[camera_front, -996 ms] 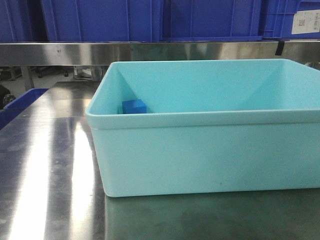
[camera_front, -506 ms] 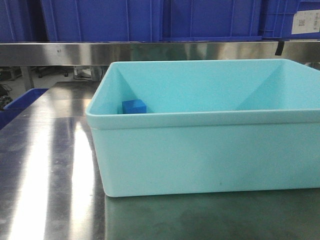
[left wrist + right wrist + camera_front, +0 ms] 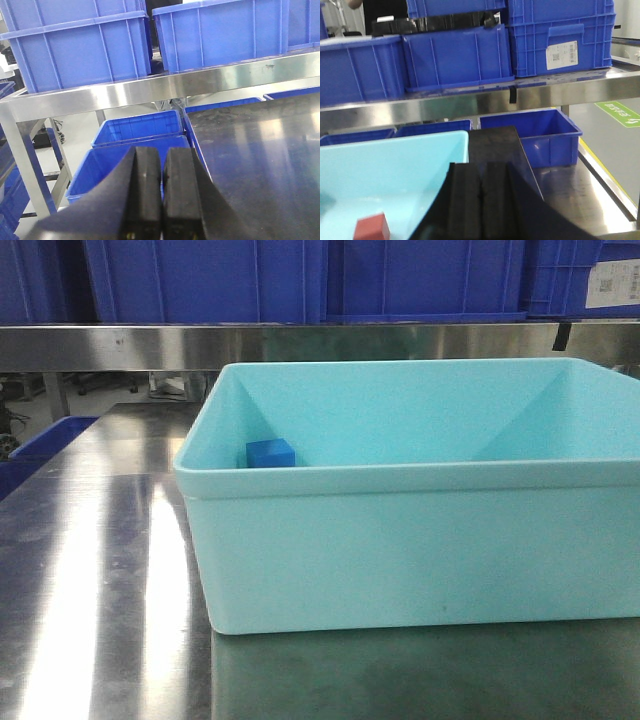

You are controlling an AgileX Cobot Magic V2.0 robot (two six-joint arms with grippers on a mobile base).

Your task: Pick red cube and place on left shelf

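The red cube lies inside the light-blue bin, seen only in the right wrist view, low at the left. My right gripper is shut and empty, to the right of the cube near the bin's right wall. My left gripper is shut and empty, off the table's left edge above blue crates. The steel shelf runs across the back; it also shows in the front view. In the front view the bin hides the red cube.
A blue cube sits in the bin's far left corner. Blue crates stand on the shelf. More blue crates sit left of the table, and one behind it at the right. The steel table extends left of the bin.
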